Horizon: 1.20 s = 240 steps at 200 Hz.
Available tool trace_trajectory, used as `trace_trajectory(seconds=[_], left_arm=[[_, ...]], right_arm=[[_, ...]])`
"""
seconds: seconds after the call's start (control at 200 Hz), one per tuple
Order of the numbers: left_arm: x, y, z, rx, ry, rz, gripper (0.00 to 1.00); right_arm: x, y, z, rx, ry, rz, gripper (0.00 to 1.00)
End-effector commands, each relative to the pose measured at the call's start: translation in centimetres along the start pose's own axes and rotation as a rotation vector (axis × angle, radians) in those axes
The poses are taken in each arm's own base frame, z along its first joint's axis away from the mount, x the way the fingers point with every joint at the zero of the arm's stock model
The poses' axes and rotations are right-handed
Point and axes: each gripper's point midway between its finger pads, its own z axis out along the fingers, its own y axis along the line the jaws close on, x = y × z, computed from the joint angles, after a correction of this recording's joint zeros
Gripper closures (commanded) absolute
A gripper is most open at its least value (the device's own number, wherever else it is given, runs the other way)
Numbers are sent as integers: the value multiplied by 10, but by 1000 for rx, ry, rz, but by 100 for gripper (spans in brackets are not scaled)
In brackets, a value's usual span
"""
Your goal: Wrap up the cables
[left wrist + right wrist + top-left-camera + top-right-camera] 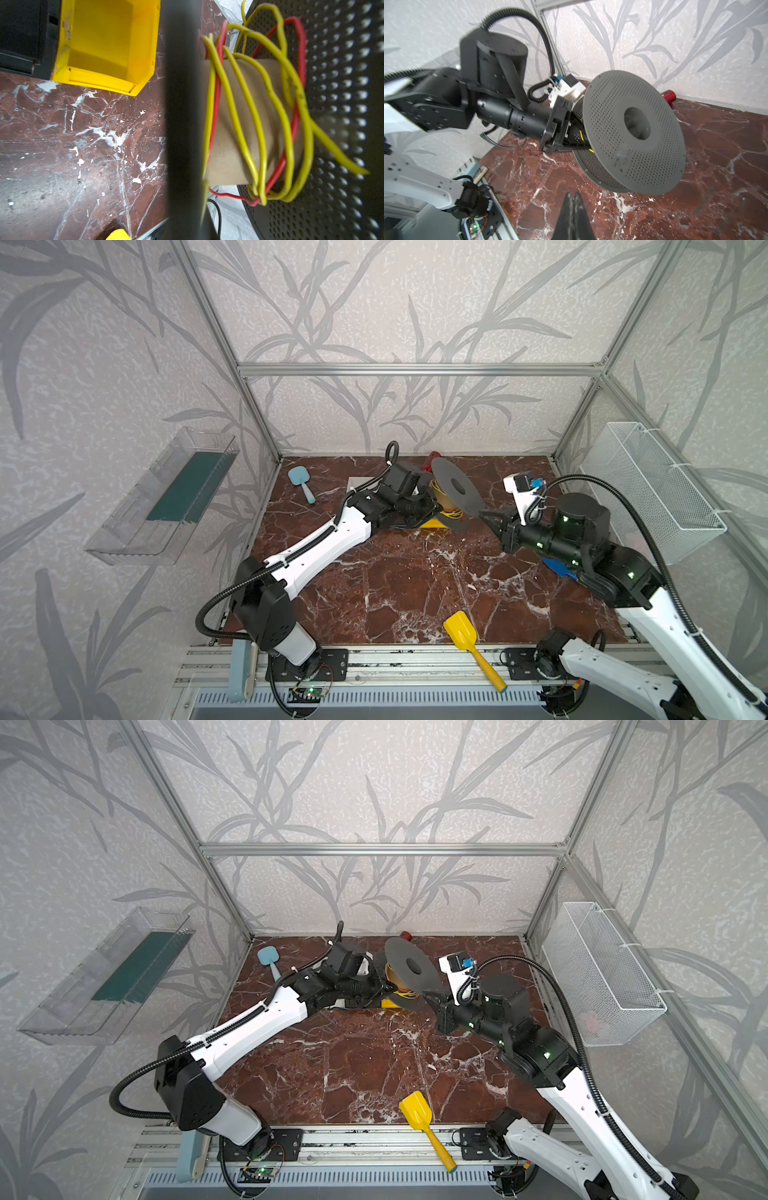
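Note:
The cables are a thin yellow wire [340, 151] looped loosely round the cardboard core [225, 155] of a grey perforated spool [446, 472], with a red wire [301, 41] among the turns. In both top views the yellow loops [451, 512] [405, 994] show between the discs of the tilted spool [399, 955]. My left gripper [577, 137] reaches in between the two discs [654, 104] and is shut on the spool, holding it tilted above the table; its fingertips are hidden. My right gripper [573, 195] [484, 516] is shut and empty, just off the spool's rim.
A yellow bin [104, 41] sits by the spool. Near the front edge lies a yellow shovel [459, 628], a blue shovel [557, 568] under the right arm, a light blue paddle [301, 479] at back left. A white wire basket [656, 489] hangs on the right wall.

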Motion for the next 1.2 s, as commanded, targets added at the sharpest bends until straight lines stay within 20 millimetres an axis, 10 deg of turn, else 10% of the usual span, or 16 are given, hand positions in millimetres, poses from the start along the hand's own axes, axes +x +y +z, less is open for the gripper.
trace_trajectory(seconds=[0.0,0.285,0.62,0.995,1.194], left_arm=[[8,-45,-35,189,13,225,100],[56,-23,-86,348,212,428,100],[102,-2,-100,503,381,461,100],[92,35,-42,529,354,299,100],[95,30,-45,639,349,295,100]], right_arm=[[21,1,1,-56,149,104,91],[3,-50,-4,-83,77,342,46],[4,-76,0,-99,41,427,41],[38,-99,13,-27,69,455,41],[65,-113,20,11,114,473,41]])
